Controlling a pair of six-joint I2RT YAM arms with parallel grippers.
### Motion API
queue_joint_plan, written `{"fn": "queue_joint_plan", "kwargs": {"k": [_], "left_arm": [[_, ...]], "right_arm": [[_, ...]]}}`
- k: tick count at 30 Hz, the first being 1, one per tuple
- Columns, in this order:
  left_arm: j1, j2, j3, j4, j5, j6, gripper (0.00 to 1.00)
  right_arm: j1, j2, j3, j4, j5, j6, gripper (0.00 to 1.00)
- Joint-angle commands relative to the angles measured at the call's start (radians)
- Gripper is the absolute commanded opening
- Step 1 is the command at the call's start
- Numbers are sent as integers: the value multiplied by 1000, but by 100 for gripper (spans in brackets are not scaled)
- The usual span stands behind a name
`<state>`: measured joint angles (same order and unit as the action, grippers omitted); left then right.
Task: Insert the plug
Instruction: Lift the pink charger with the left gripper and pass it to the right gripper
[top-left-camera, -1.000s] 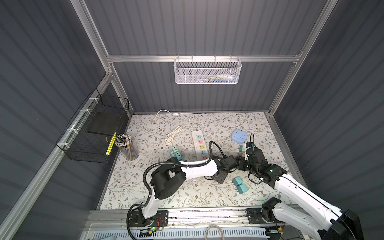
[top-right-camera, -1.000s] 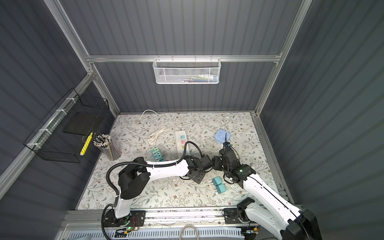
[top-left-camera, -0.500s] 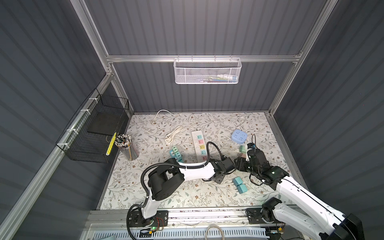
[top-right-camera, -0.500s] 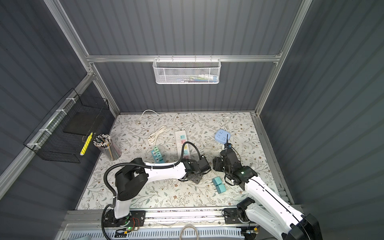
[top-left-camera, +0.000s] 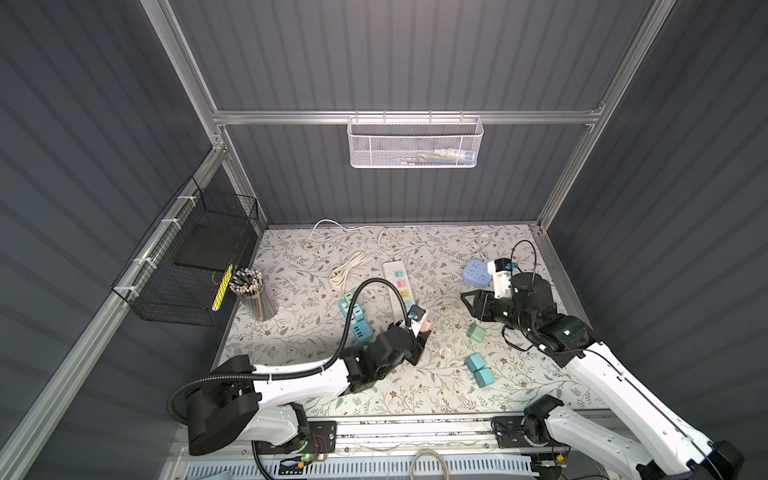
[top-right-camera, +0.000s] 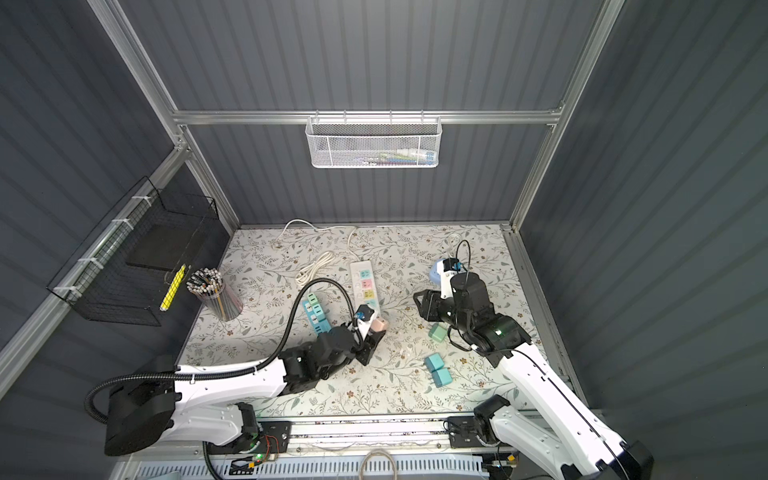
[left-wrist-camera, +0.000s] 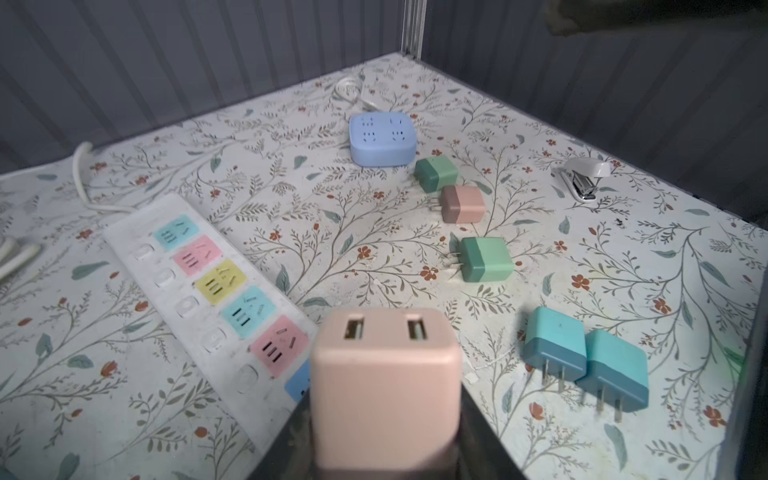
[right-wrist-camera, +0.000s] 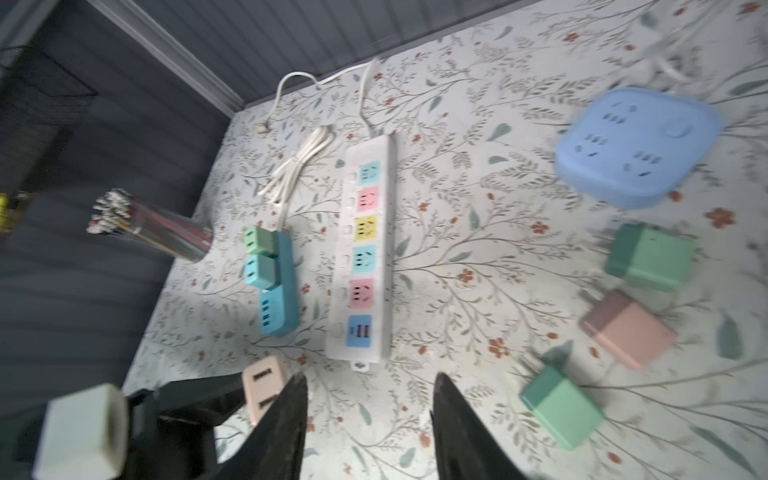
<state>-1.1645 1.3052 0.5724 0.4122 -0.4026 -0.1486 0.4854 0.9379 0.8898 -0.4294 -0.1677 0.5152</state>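
Observation:
The plug (left-wrist-camera: 386, 374) is a pink cube with two USB slots on its face, and my left gripper (left-wrist-camera: 384, 415) is shut on it, dark fingers (left-wrist-camera: 482, 436) flanking its sides. In both top views the plug (top-left-camera: 424, 328) (top-right-camera: 379, 325) hangs just off the near end of the white power strip (top-left-camera: 400, 282) (top-right-camera: 365, 284) (left-wrist-camera: 199, 291), whose coloured sockets face up. To the right of the strip my right gripper (top-left-camera: 471, 303) (top-right-camera: 419, 305) (right-wrist-camera: 370, 378) hovers open with only bare table between its fingers.
A blue square socket hub (top-left-camera: 477, 272) sits at the back right. Loose green, pink and teal plugs (left-wrist-camera: 486, 259) (left-wrist-camera: 463, 203) (top-left-camera: 478, 370) lie right of centre. A teal strip with plugs (top-left-camera: 353, 316), a coiled cord (top-left-camera: 347, 268) and a pencil cup (top-left-camera: 253, 291) stand left. A stapler (left-wrist-camera: 586, 178) lies far right.
The two grippers were close together; my left gripper has shut on the pink plug and lifted it. The right gripper has drawn back and its jaws have narrowed a little.

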Motion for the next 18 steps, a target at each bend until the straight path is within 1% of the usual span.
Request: {"fn": "queue_joint_plan", "kwargs": {"k": [1,2,5,7,8,10,12,14,18], "left_arm": [[-6,-30,-93,377,-79,232,0],[-6,-38,-95,376,-99,265,0],[-6,-60,-107,387,-119,333,0],[-5,-73,-117,380,-143,344,0],[-4,-80,-128,386,-155,345,0],[-3,-91,-140,378,-142,347,0],[-3,-103,-131,325,-109,330,0],[-3,-109,-131,309,-93,324,0],[-3,-112,-135,308,-101,327,0]], "right_arm": [[22,74,83,2,-185,-67,49],[38,100,109,-2,-203,-83,50],[88,168,166,-18,-228,-127,60],[128,217,189,-20,-223,-146,64],[153,230,193,-18,-199,-153,65],[190,244,182,7,-145,-166,63],[209,270,181,17,-156,-178,61],[229,297,185,19,-198,-195,59],[250,335,196,20,-199,-207,55]]}}
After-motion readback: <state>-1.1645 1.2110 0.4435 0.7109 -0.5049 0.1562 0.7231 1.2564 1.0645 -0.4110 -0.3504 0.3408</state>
